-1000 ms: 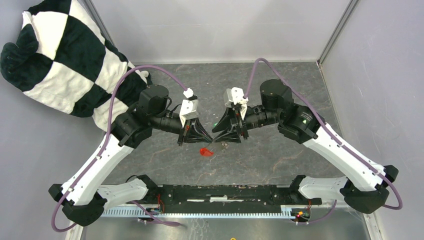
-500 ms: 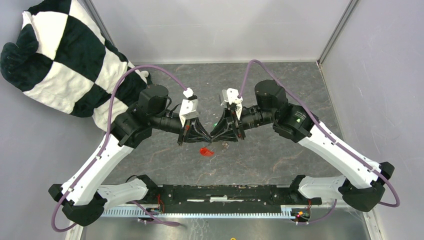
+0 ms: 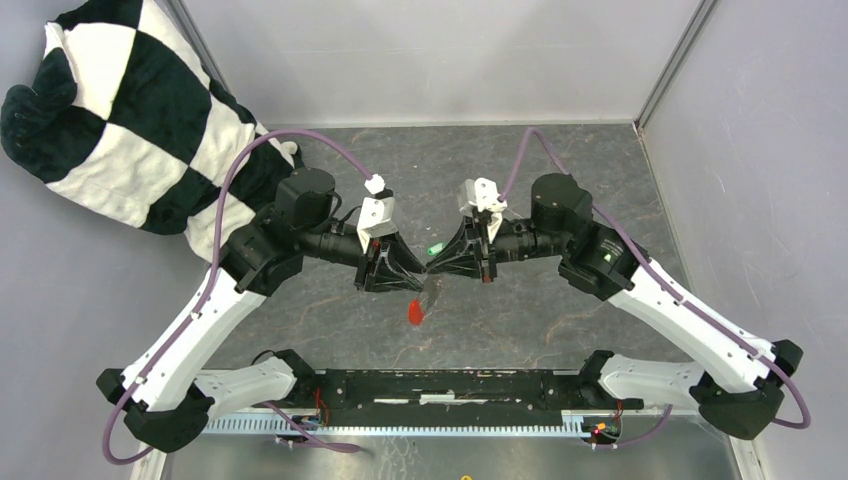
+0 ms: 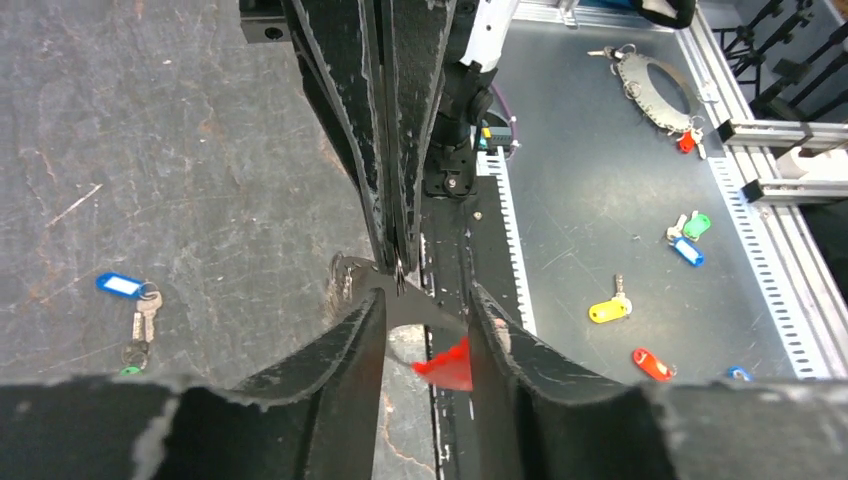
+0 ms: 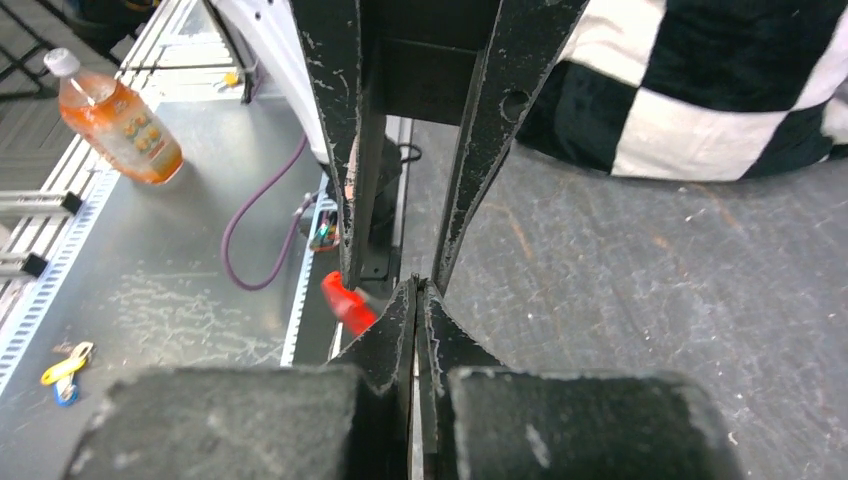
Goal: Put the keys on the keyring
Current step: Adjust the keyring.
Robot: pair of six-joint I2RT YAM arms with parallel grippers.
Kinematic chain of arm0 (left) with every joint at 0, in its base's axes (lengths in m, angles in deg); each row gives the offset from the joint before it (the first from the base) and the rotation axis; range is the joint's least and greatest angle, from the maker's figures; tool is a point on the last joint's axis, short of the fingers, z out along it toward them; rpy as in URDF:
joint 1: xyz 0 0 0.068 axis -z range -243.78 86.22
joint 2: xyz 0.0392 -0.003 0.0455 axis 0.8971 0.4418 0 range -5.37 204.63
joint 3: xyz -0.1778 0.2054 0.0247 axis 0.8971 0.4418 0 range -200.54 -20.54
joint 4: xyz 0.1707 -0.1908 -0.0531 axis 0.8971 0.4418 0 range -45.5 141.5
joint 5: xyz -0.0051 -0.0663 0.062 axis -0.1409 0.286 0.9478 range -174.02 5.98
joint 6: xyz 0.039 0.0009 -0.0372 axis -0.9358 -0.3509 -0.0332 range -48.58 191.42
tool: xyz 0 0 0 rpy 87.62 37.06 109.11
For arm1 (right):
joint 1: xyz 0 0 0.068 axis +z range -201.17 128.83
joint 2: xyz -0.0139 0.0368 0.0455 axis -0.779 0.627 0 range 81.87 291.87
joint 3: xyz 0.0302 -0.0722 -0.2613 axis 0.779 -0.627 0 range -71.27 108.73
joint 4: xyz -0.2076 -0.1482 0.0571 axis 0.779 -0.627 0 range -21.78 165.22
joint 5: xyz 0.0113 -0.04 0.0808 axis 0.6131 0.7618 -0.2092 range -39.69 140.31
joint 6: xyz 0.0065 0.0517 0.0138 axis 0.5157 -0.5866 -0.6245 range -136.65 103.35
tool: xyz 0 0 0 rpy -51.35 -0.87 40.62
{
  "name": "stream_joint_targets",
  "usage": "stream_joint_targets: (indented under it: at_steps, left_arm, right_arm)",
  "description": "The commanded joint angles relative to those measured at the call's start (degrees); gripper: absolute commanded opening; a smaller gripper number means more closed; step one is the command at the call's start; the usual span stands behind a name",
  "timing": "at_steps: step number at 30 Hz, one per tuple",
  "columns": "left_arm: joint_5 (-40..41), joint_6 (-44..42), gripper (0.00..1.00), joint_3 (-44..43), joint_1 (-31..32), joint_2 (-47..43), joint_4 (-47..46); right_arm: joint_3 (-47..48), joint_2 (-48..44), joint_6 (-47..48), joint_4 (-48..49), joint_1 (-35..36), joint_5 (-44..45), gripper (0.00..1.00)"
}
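Here, the left gripper [image 3: 418, 276] is letting go of the keyring [image 4: 420, 308], red tag [image 3: 414, 311] dangling below. The right gripper [image 5: 418, 295] pinches the ring. The 2 keys [image 4: 140, 310] lie on the table [image 3: 560, 170], just far of both.

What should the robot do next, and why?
Probably the right tool should keep holding the ring while the left one regrips it. The right tool grips the keyring, red tag dangling, while the blue key lies loose on the table, not threaded yet.
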Motion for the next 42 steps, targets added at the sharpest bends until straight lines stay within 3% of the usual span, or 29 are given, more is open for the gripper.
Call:
stream_joint_targets:
  at_steps: [1,9,18,30,37,42]
  left_arm:
    - [-0.3,0.4,0.45,-3.0,0.2,-0.3,-2.0]
    - [1.6,-3.3,0.44,-2.7,0.1,-0.4,-0.4]
    - [-4.0,9.9,0.39,5.7,0.2,-1.8,-15.2]
    - [-4.3,10.9,0.4,7.6,0.2,-2.6,-17.5]
    - [-3.2,7.5,0.45,3.9,0.1,-3.1,-13.4]
    - [-1.5,3.7,0.43,3.1,0.1,-2.7,-10.5]
  right_arm:
    - [-3.3,-4.4,-3.7,11.7,-0.5,2.8,0.0]
    - [-10.5,-8.7,-8.6,22.3,-1.0,2.6,0.0]
    - [-22.6,-11.7,-20.4,42.8,-1.0,5.5,0.0]
    - [-40.2,-14.5,-35.0,72.3,-1.0,15.4,0.0]
    - [-42.5,-15.2,-36.4,75.6,-1.0,15.5,0.0]
    - [-44.3,-15.1,-38.4,80.5,-1.0,15.1,0.0]
